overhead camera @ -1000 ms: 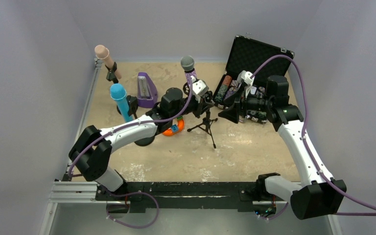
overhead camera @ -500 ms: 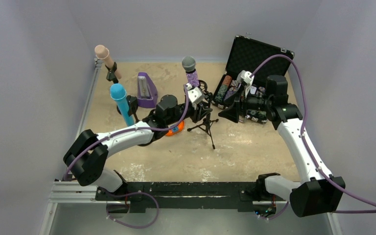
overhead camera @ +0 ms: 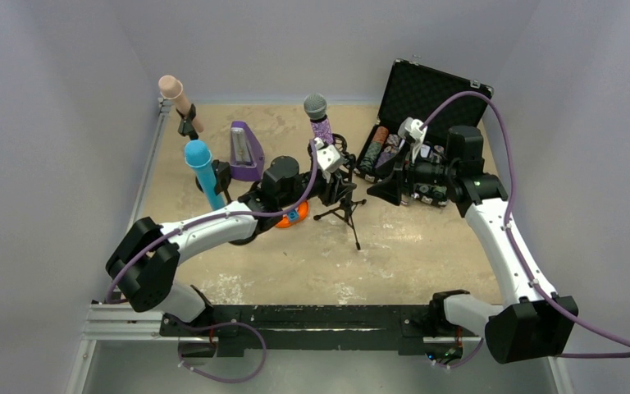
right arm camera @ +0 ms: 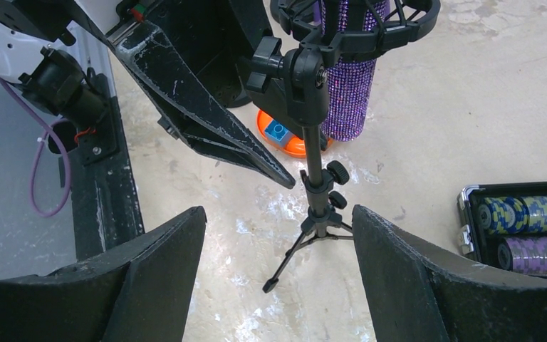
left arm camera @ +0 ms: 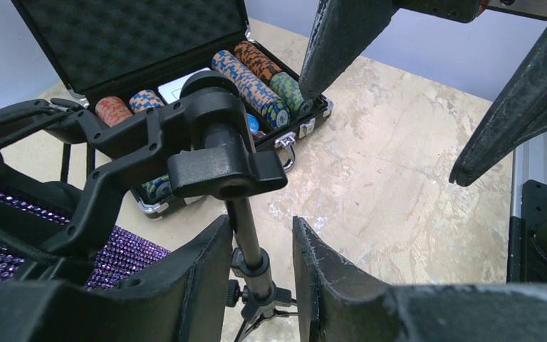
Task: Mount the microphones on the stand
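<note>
The glittery purple microphone [overhead camera: 320,123] with its silver mesh head sits in the clamp of the black tripod stand [overhead camera: 344,209] at mid-table. My left gripper [overhead camera: 338,171] is open around the stand's pole [left arm camera: 246,239], with a gap on the right side. The purple barrel [left arm camera: 124,253] shows left of its fingers. My right gripper [overhead camera: 387,189] hangs open to the right of the stand, holding nothing. From the right wrist, the tripod [right arm camera: 315,192] and the clamped microphone [right arm camera: 347,85] lie ahead of that gripper [right arm camera: 278,214]. The pink-beige microphone [overhead camera: 178,98] and the light blue microphone [overhead camera: 203,174] stand in holders at the left.
A purple metronome [overhead camera: 244,152] stands behind the left arm. An open black case [overhead camera: 431,90] holding rows of poker chips [overhead camera: 381,148] sits at the back right. An orange disc [overhead camera: 294,215] lies under the left wrist. Walls close in on both sides.
My left gripper has opened from shut and drawn back slightly towards the left. The purple microphone stays in the clamp. The right arm has not moved.
</note>
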Tool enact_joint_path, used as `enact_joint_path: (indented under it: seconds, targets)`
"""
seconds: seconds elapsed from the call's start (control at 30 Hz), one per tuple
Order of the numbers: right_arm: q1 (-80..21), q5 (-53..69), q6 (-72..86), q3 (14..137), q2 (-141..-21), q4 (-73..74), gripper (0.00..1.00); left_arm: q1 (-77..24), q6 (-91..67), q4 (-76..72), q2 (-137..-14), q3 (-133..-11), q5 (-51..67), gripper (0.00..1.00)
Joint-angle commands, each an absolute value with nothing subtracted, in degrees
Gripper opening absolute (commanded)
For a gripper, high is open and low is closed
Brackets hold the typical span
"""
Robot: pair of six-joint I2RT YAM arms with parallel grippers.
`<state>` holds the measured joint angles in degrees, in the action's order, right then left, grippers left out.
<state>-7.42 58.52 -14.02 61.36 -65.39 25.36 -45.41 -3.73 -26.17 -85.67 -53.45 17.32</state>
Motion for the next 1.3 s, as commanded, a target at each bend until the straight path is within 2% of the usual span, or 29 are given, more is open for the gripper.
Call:
enact_joint_path:
  seconds: [0.0,0.47,0.83,1.27]
  targets:
    - [-7.12,60.20,-15.00,61.41,-65.83,25.49,0.79,-45.32,-2.49,-26.30,-83.94,-55.81,18.86,0.41]
    - [-7.03,60.50,-15.29,61.61,-67.10,25.92,0.79,-45.32,-1.58,-25.88,-82.01,-53.97,19.77,0.46]
    - [-7.12,59.92,-15.33,60.03,-74.00,25.89,0.76,-45.44,-1.52,-25.17,-81.70,-53.68,21.80,0.47]
    - [-7.09,61.87,-17.62,59.06,-72.79,24.80,0.76,-45.60,-0.84,-22.10,-78.33,-51.05,25.84,0.49]
